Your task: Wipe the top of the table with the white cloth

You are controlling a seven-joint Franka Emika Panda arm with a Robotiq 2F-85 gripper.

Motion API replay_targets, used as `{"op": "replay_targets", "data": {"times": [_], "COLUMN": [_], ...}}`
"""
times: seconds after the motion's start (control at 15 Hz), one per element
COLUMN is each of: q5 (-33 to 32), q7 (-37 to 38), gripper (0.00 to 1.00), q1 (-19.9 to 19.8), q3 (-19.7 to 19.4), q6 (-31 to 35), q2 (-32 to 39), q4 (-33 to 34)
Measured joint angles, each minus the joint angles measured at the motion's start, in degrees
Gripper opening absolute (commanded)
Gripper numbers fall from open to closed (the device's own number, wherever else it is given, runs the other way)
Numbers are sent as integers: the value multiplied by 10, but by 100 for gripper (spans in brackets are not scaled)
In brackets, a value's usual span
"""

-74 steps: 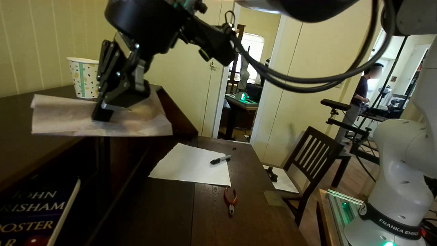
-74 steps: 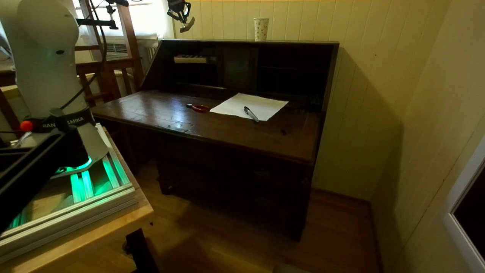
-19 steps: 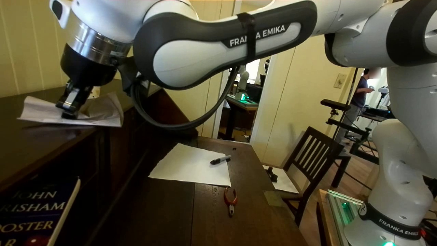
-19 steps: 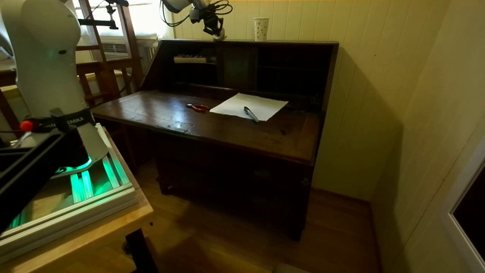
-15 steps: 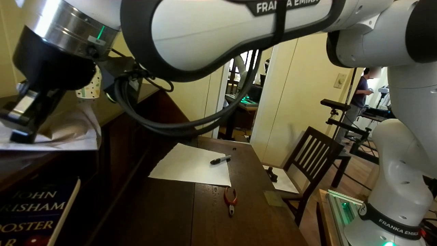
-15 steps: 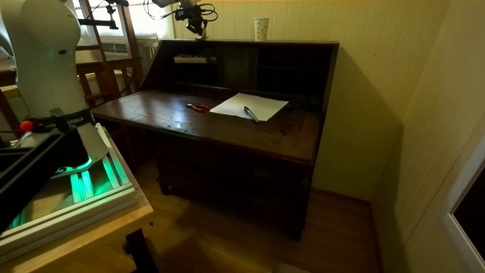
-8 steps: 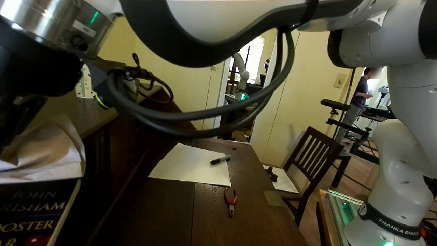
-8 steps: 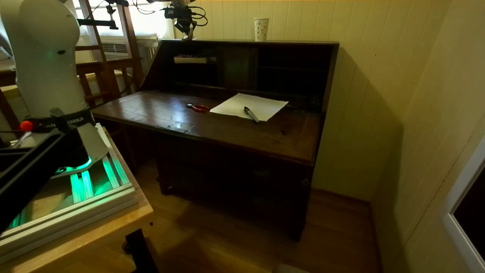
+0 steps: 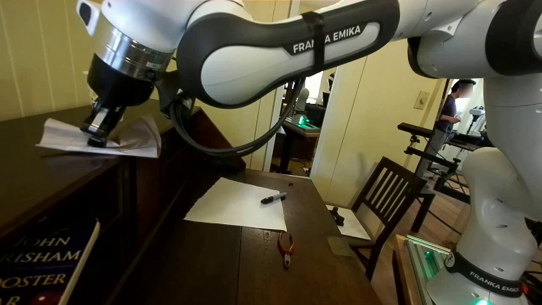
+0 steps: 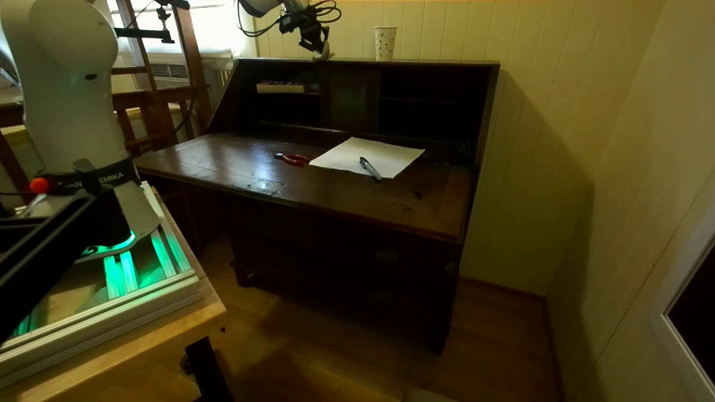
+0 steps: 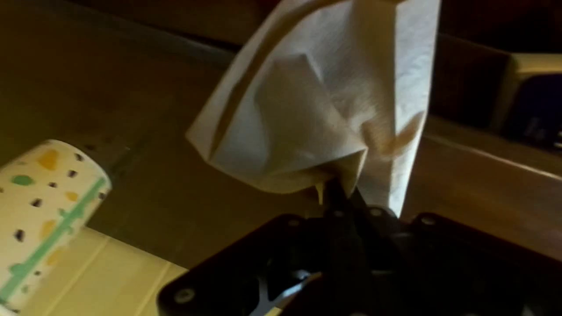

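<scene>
The white cloth (image 9: 137, 137) is rumpled and hangs from my gripper (image 9: 98, 142) at the long flat top of the dark brown table (image 9: 25, 169). The cloth lies on or just above the top; I cannot tell which. Part of it reaches over the front edge. In an exterior view the gripper (image 10: 316, 46) and a small bit of cloth (image 10: 322, 54) show at the top edge of the table (image 10: 435, 62). In the wrist view the jaws are closed on a fold of the cloth (image 11: 303, 118); the fingertips are partly hidden by it.
A patterned paper cup (image 10: 385, 43) stands on the same top, also at the left of the wrist view (image 11: 39, 219). On the lower desktop lie a paper sheet (image 9: 233, 207), a marker (image 9: 273, 198) and red pliers (image 9: 286, 250). A book (image 9: 42, 262) sits in a compartment.
The gripper lowered the cloth to the top, swept it along the top away from the cup, and in the last half second moved back toward the cup. The cloth stayed gripped; the cup has not moved.
</scene>
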Motion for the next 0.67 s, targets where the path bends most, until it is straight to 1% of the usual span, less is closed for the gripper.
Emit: {"op": "replay_targets", "data": {"times": [0.13,0.27,0.53,0.67], "q5": [-25,-27,-24,-24], "q7": [22,36,57,57], "gripper": [0,0,0,0], "q1": [1,0,3,6], "q3": [-28,-38,-26,-14], "q6": [0,0,11,15], "q2": [-3,-7,-27,-37], "q4": [-7,-13,-9,6]}}
